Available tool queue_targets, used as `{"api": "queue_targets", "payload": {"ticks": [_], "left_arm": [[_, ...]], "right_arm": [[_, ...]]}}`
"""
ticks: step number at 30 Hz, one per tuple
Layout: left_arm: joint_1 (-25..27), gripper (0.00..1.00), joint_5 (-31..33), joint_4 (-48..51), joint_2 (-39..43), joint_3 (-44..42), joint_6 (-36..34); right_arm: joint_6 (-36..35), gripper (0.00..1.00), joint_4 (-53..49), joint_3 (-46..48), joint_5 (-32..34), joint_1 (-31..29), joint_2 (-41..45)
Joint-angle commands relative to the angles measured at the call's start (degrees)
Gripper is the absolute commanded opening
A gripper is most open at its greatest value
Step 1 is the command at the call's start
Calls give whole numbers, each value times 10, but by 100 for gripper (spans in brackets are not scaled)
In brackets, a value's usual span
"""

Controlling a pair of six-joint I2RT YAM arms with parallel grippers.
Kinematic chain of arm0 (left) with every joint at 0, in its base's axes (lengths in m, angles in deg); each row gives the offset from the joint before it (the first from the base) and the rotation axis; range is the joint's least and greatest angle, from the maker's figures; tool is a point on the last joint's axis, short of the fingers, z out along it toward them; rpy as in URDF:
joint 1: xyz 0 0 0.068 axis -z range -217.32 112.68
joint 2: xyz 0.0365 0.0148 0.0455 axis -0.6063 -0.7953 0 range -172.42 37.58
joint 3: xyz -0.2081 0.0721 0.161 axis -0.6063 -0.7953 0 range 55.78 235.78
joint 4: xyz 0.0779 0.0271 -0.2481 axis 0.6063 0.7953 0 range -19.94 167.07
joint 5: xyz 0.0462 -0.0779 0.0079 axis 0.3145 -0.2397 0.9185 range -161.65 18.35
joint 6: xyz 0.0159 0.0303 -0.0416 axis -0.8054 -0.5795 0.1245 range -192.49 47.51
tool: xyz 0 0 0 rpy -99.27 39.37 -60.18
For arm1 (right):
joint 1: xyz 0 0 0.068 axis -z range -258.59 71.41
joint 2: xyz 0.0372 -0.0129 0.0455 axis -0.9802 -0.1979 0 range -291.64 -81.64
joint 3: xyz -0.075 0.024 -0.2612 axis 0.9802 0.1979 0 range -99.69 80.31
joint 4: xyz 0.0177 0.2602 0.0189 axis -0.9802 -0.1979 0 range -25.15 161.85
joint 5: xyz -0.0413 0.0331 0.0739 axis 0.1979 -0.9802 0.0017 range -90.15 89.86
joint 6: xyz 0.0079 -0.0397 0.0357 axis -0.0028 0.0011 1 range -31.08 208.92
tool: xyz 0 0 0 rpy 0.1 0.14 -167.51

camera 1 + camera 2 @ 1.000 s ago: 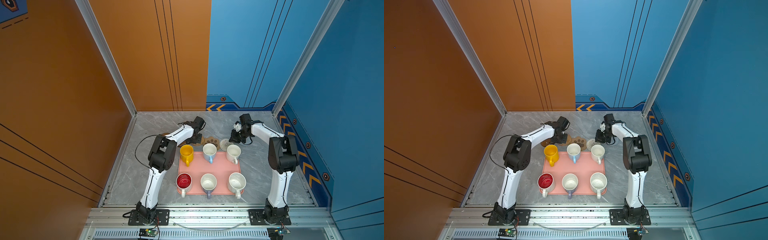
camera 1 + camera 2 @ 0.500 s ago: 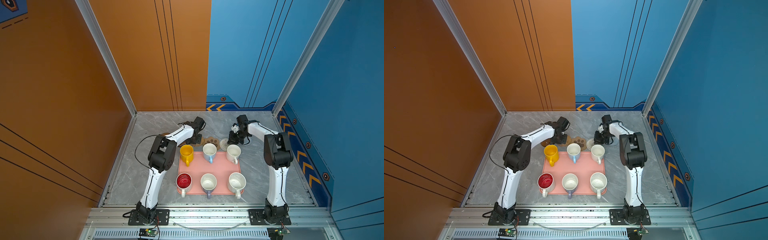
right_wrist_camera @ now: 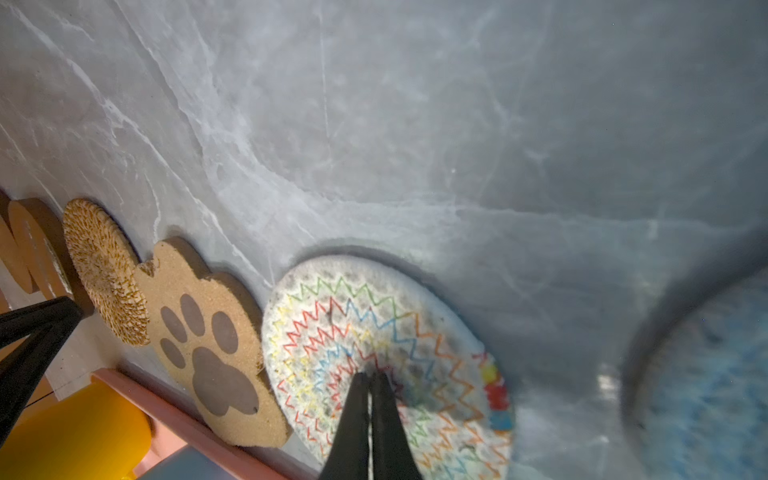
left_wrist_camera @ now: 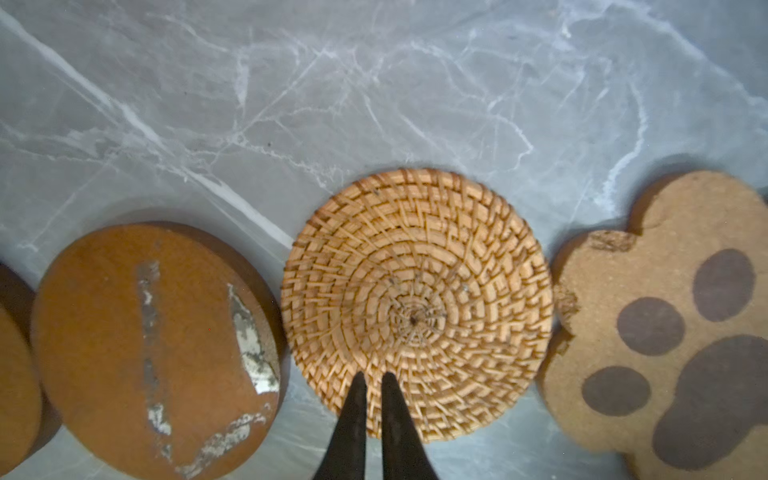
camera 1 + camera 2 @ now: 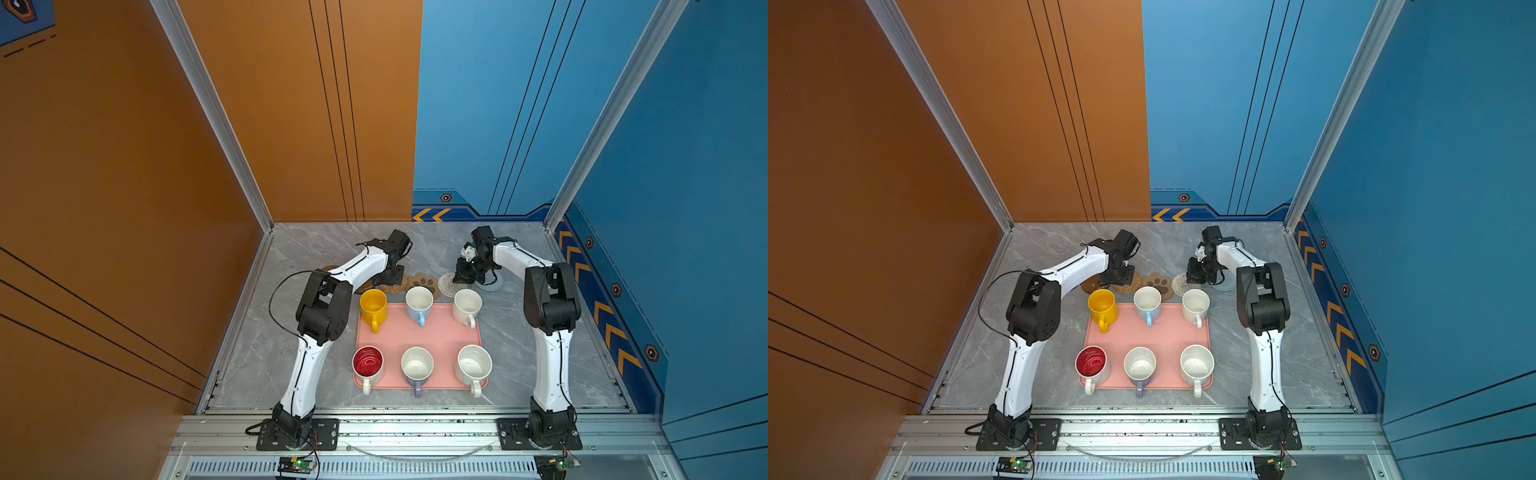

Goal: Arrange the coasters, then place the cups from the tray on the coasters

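Bare grey desk (image 5: 291,357) lies open beyond the coaster row, but the salmon tray (image 5: 419,332) and its six cups (image 5: 372,305) hem the row in on the near side, so slides should probably go far or sideways. The right fingers (image 3: 353,415), closed together, press on the cream woven coaster (image 3: 386,316) just beside the paw coaster (image 3: 208,345); easing it right toward the light blue woven coaster (image 3: 715,382) would likely even the spacing. The left fingers (image 4: 353,415), barely parted and empty, hover over the tan woven coaster (image 4: 415,299).

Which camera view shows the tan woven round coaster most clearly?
The left wrist view: the tan woven coaster fills the middle with its weave sharp; only the tips of the left pincer cover its edge. The right wrist view shows the coaster small and slanted. In both top views it is tiny, partly under that pincer.
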Motion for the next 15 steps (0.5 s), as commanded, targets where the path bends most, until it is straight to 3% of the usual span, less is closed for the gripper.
{"api": "queue_targets", "payload": {"ticks": [1,15], "left_arm": [[1,12,-3,18,-15,17,1],[1,10,-13,18,-38,29,12]], "right_arm": [[9,0,-17,-16,25,12,-29],[25,0,-18,-77,26,34,-60]]}}
